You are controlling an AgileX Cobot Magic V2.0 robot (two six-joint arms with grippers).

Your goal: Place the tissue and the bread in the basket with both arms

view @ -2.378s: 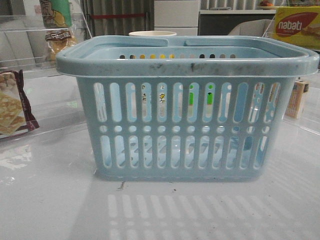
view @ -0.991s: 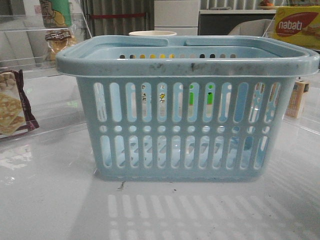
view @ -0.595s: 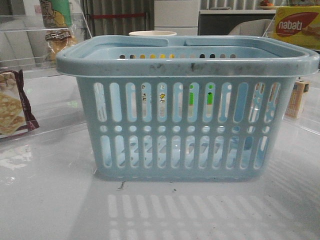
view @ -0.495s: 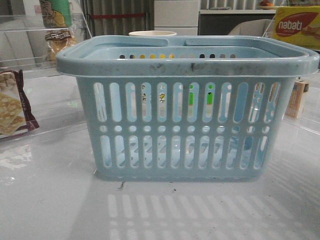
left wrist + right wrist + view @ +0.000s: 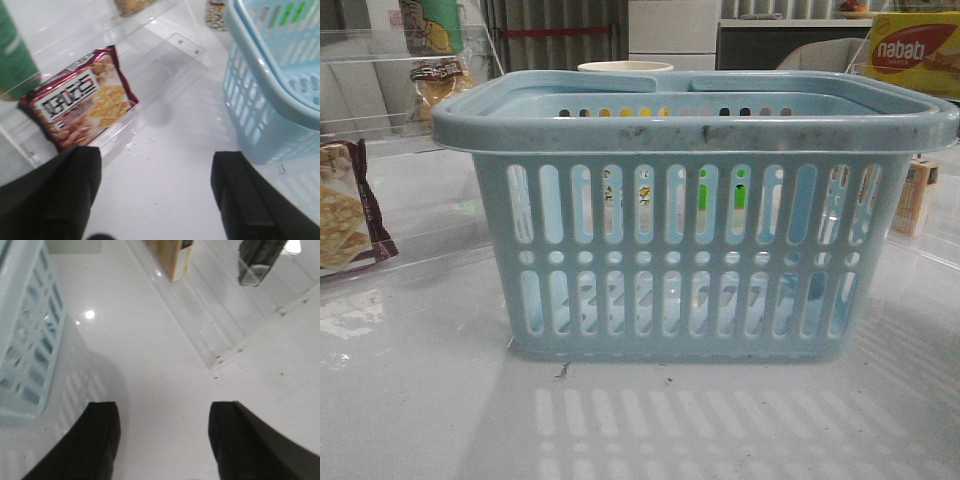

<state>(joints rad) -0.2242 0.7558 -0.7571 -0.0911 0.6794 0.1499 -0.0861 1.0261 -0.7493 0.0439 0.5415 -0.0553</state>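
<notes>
The light-blue slotted basket (image 5: 690, 230) stands mid-table; I see nothing inside it through the slots. It also shows in the left wrist view (image 5: 272, 85) and the right wrist view (image 5: 27, 335). The bread (image 5: 438, 82), golden-brown with a dark label band, sits on the clear shelf at the far left. The tissue (image 5: 257, 260), a dark pack, stands on a clear shelf to the basket's right. My left gripper (image 5: 156, 160) is open and empty over the table between the cracker bag and the basket. My right gripper (image 5: 164, 412) is open and empty over the table right of the basket. Neither gripper shows in the front view.
A maroon-edged cracker bag (image 5: 82, 102) lies on the low clear shelf at the left (image 5: 345, 215). A green container (image 5: 15, 60) stands beside it. A small tan box (image 5: 918, 197) stands at the right (image 5: 172, 257). A cup (image 5: 625, 68) stands behind the basket.
</notes>
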